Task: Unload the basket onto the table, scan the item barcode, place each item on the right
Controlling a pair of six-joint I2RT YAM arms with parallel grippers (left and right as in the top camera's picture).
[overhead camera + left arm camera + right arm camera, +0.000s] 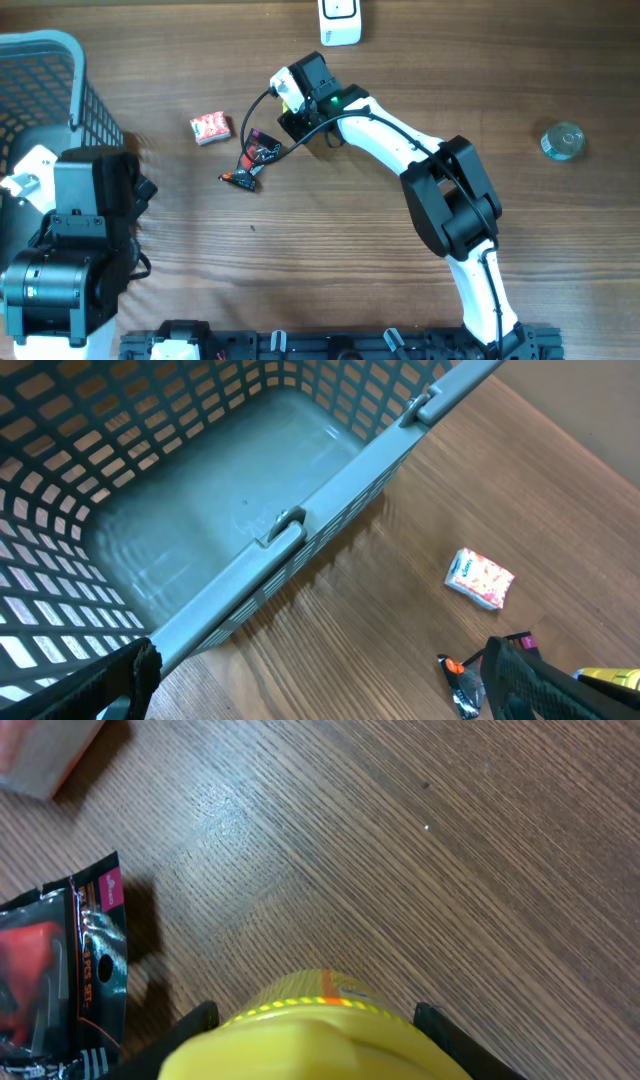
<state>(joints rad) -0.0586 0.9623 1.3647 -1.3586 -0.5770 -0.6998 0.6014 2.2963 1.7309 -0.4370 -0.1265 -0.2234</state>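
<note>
My right gripper (292,98) reaches to the far middle of the table and is shut on a round yellow tub. In the right wrist view the tub's yellow top (320,1045) fills the gap between the two black fingers (195,1020). A black and red snack packet (255,158) lies just below and left of it, also visible as the packet (60,970). A small red and white pack (211,128) lies further left. My left gripper (320,695) is open and empty, hovering by the basket. No barcode is visible.
A grey mesh basket (90,95) stands at the left edge, its rim (300,530) close under the left wrist. A white device (340,22) sits at the far edge. A clear round lid (562,140) lies at the right.
</note>
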